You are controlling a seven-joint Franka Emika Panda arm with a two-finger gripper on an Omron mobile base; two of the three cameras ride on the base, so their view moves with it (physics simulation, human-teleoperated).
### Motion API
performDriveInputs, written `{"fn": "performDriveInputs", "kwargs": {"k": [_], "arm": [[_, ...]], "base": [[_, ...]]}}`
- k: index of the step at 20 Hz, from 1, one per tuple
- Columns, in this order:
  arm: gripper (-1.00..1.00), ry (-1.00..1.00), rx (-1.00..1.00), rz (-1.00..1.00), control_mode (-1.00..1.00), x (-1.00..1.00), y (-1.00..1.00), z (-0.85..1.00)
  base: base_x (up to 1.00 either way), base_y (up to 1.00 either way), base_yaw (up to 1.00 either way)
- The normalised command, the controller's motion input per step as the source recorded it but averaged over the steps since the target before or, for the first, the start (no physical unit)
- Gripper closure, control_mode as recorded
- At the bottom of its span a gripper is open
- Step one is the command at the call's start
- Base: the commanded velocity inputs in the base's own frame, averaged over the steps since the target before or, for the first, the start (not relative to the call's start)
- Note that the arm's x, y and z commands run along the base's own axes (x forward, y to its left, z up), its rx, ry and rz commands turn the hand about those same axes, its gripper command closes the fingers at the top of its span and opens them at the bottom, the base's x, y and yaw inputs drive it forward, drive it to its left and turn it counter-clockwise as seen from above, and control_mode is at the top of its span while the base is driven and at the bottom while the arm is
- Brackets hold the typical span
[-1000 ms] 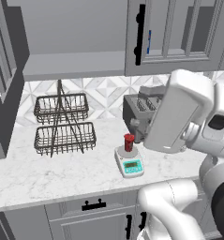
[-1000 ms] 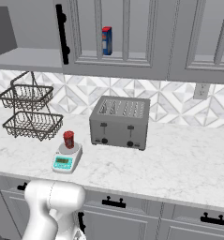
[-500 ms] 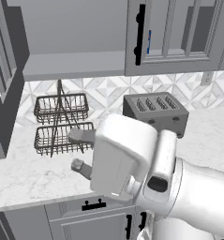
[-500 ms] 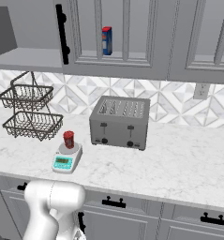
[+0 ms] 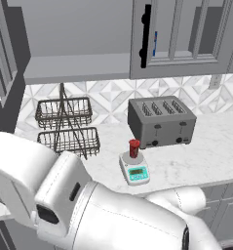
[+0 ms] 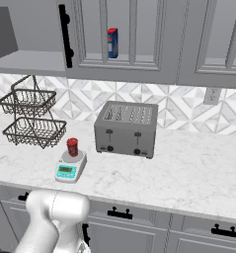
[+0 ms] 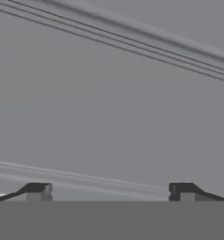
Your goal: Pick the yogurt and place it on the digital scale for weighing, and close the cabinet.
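Observation:
The yogurt [image 5: 134, 148] [image 6: 72, 147], a small red cup, stands upright on the round plate of the digital scale [image 5: 138, 174] [image 6: 65, 171], on the counter in front of the toaster. The grey cabinet [image 5: 186, 39] [image 6: 134, 39] hangs above; its right doors are shut, while its left door [image 5: 3, 63] stands swung out, baring a shelf [image 5: 79, 66]. In the hand view my gripper [image 7: 111, 190] is open, fingertips [image 7: 36, 191] wide apart with nothing between them, close up against a flat grey panelled surface. My white arm [image 5: 64, 195] reaches low to the left.
A grey toaster [image 5: 160, 122] [image 6: 125, 127] stands behind the scale. A two-tier wire basket stand [image 5: 67, 127] [image 6: 33, 118] is at the left. A red-and-blue box [image 6: 112, 43] sits behind the glass door. Drawers with black handles [image 6: 119, 213] run below the counter.
My arm has swung from the right side across to the lower left of the left base view. The yogurt, scale and cabinet doors have not moved.

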Motion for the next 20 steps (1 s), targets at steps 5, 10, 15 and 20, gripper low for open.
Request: {"fn": "performDriveInputs", "kwargs": {"k": [5, 10, 15, 20], "arm": [[-1.00, 0.15, 0.02, 0.00, -1.00, 0.43, 0.54, -0.01], [-1.00, 0.13, 0.00, -0.02, -1.00, 0.81, 0.35, -0.23], [-1.00, 0.06, 0.00, -0.05, -1.00, 0.76, 0.42, -0.44], [-1.00, 0.03, 0.00, -0.01, -1.00, 0.98, 0.02, -0.07]], "base": [[0.00, 0.00, 0.00], [0.00, 0.00, 0.00], [0.00, 0.00, 0.00], [0.00, 0.00, 0.00]]}}
